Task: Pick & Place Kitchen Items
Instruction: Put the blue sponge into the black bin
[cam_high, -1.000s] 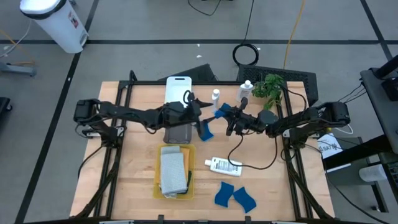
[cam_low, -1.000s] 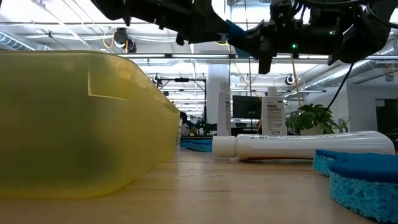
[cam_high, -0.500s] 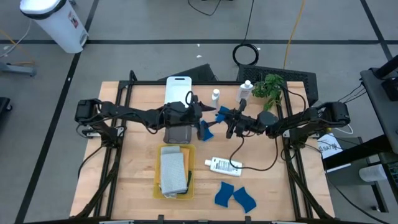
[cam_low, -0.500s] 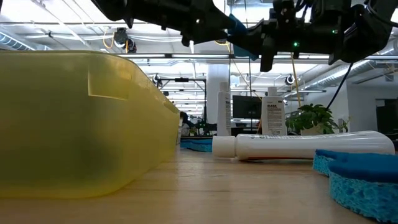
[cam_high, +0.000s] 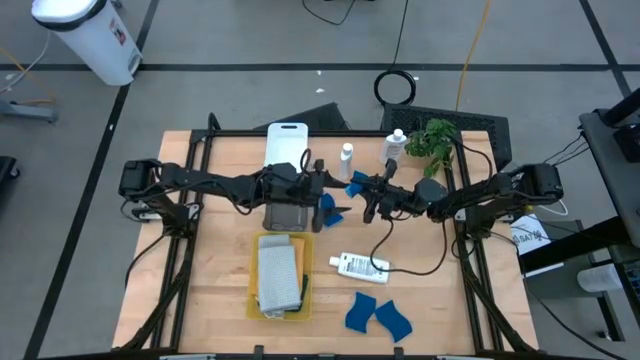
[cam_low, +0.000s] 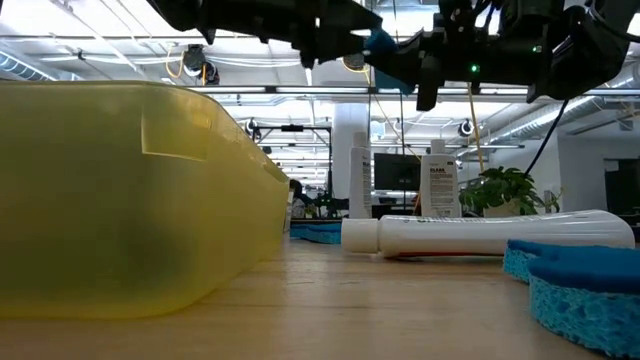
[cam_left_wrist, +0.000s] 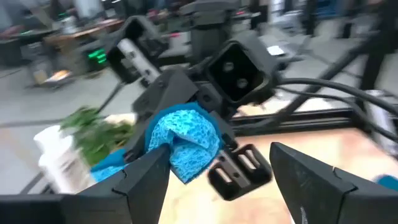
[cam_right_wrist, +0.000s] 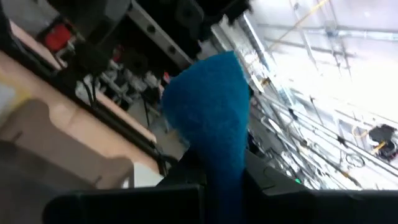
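1. Closest in the low view, the yellow tray (cam_low: 130, 200) filled the left side, and two blue sponges (cam_low: 580, 275) lay at the right edge of the surface (cam_low: 400, 310). A white bottle (cam_low: 480, 232) lay on its side just behind them.

2. Above mid-surface the right claw (cam_high: 368, 190) was pressed together on a blue sponge (cam_high: 356, 183), pinching it clear of the wood. The left claw (cam_high: 325, 190) faced it, fingers spread, with the sponge (cam_left_wrist: 186, 140) showing between its fingers (cam_left_wrist: 140, 180) in the left wrist view.

3. This looked like a hand-over. Done well, the left claw would likely need to advance until the sponge's free end sat well between its pads, then close firmly before the right claw let go; soft foam squashes, so a shallow bite could slip.

4. Farther off, two upright bottles (cam_high: 394, 146) stood by the plant (cam_high: 432, 140), near the white tray (cam_high: 286, 140).

5. The grey tray (cam_high: 287, 214) lay largely under the left arm. Another sponge (cam_high: 327, 205) showed only partly under the claws. Whether the left pads already touched the held sponge I could not tell; the right wrist view showed little besides the sponge (cam_right_wrist: 214, 112).
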